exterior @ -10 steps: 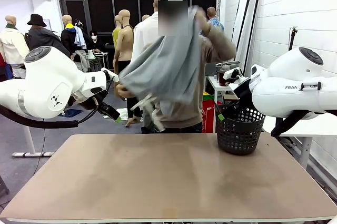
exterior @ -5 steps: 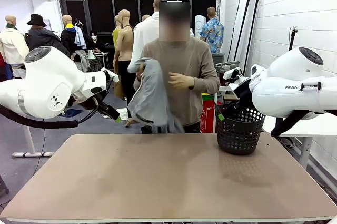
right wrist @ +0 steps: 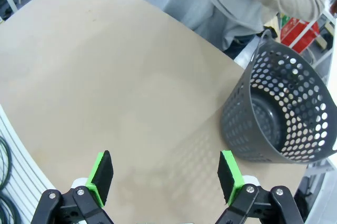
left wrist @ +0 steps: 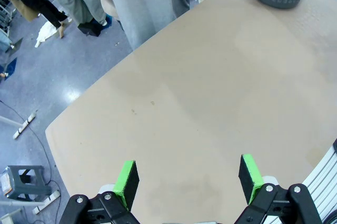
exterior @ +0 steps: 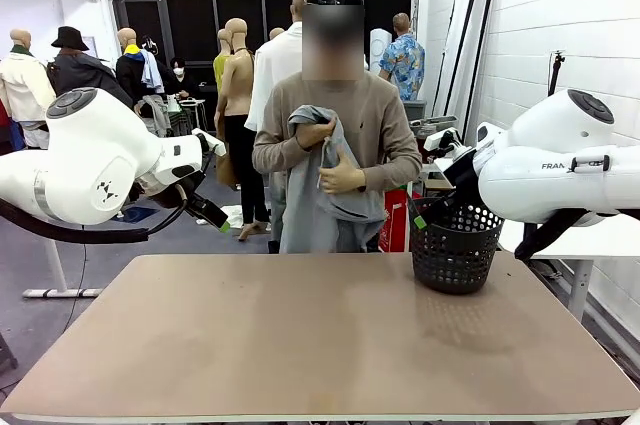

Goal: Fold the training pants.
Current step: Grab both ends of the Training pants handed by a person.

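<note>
Grey training pants [exterior: 322, 213], one pair, hang bunched in the person's two hands [exterior: 343, 177], lower ends hidden behind the surface [exterior: 300, 345]. One basket [exterior: 457, 250]. Left claw [left wrist: 187, 179] and right claw [right wrist: 166, 176] both gape, empty.

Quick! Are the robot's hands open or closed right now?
Left gripper: open, holding nothing.
Right gripper: open, holding nothing.
Person's hands: holding the training pants.

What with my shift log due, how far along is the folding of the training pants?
Done: nothing is folded yet. In hand: the person's hands hold the training pants bunched at chest height, beyond the far edge of the table. The left gripper and right gripper hang open above it. Left: laying the pants flat and making every fold.
</note>
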